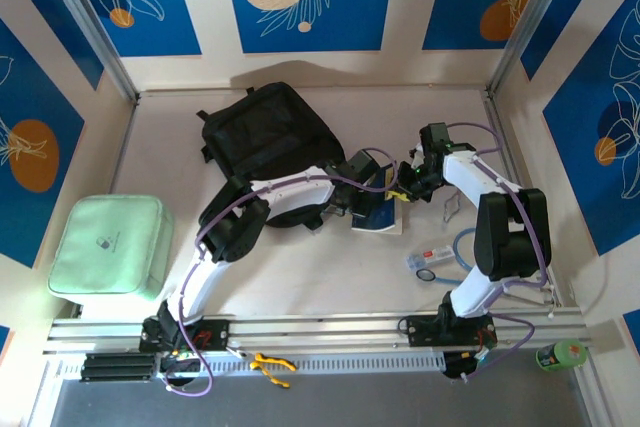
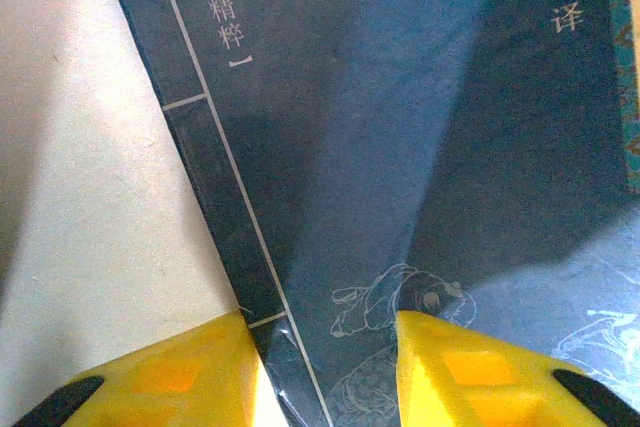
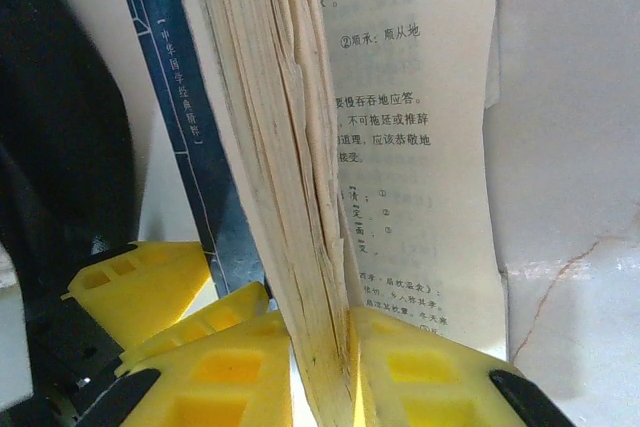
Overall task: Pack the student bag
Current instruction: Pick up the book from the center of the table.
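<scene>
The student bag [image 1: 265,132], a black backpack, lies at the back of the table. Just right of it, a dark blue book [image 1: 380,215] sits between my two grippers. My right gripper [image 1: 402,185] [image 3: 345,357] is shut on the book's [image 3: 290,147] cream page block, which stands edge-on between the yellow fingers [image 3: 430,367]; one printed page hangs loose to the right. My left gripper [image 1: 358,190] [image 2: 325,367] points at the blue cover [image 2: 400,147]. Its fingertips [image 2: 470,367] stand apart over the spine edge, with nothing pinched between them. The left gripper's fingers [image 3: 140,282] also appear beside the cover.
A pale green thick case [image 1: 110,245] lies at the left. A stethoscope, a clear plastic pack and a wire clip [image 1: 450,205] lie right of the book. A green bottle [image 1: 560,354] and yellow pliers [image 1: 270,362] sit by the front rail.
</scene>
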